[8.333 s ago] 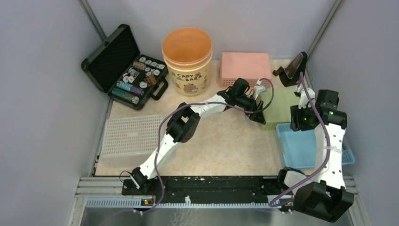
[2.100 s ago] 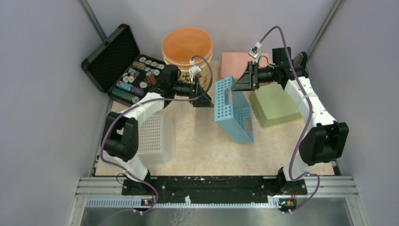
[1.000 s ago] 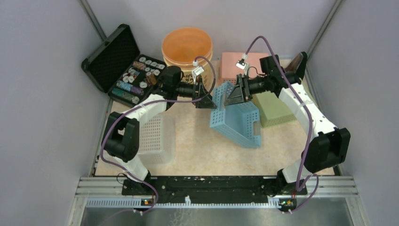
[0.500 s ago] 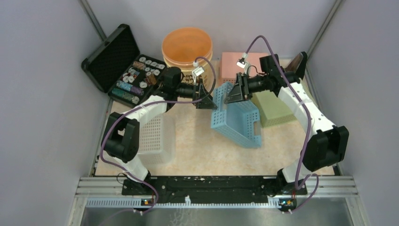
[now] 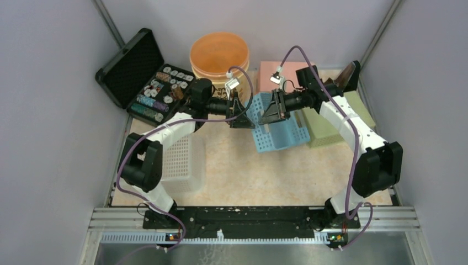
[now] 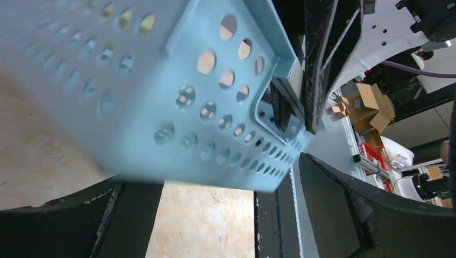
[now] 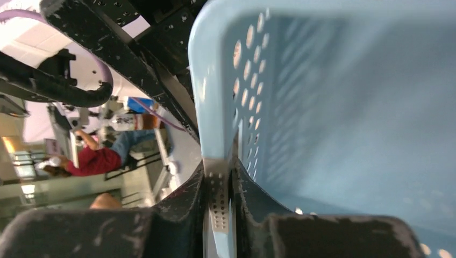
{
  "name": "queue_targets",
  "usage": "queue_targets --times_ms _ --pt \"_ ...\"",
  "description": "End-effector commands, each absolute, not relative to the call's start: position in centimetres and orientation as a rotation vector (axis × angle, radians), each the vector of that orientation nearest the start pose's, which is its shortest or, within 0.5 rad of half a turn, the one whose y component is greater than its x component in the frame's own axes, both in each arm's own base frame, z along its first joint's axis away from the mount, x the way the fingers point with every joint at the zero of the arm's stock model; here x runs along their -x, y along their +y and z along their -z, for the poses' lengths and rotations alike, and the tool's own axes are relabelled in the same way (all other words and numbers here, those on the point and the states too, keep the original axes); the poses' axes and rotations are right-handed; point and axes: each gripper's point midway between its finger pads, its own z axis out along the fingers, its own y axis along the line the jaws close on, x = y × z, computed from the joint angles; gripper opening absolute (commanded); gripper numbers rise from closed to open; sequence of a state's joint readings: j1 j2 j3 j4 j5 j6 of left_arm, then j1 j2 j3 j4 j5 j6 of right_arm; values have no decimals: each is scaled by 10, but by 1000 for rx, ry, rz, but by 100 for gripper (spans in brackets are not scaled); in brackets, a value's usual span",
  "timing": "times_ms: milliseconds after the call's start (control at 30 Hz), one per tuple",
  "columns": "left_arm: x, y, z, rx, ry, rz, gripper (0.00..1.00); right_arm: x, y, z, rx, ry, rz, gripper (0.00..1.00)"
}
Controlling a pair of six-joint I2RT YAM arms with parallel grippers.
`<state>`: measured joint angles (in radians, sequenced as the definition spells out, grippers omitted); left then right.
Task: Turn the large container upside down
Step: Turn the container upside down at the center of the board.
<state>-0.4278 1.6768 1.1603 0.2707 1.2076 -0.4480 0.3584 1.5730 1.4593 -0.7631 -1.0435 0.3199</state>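
My right tool (image 5: 267,115) pinches the left rim of the big blue plastic basket (image 5: 287,135); my wide-open left tool (image 5: 246,115) sits just left of it.

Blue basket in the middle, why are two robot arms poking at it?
The right gripper is pinching one holey wall of the blue basket and holding it tilted over the table. The left gripper waits wide open at the basket's other side, not gripping. The job is to flip it upside down, and it looks only partway there.
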Motion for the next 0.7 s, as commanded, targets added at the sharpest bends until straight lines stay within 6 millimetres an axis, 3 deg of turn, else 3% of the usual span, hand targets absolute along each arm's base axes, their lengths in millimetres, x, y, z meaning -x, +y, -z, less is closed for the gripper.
queue_targets --times_ms 0,267,400,667 --pt "-283 -318 -266 -983 1655 1639 99 -255 270 -307 660 2195 -1574 8" --pt "-263 -302 -294 -1157 1551 1559 99 -220 269 -336 678 2094 -1788 0" --pt "-259 -285 -305 -1251 1459 1422 99 -210 269 -347 690 2058 -1892 0" --pt "-262 -256 -304 -1276 1477 1266 99 -205 270 -365 693 1967 -2014 0"
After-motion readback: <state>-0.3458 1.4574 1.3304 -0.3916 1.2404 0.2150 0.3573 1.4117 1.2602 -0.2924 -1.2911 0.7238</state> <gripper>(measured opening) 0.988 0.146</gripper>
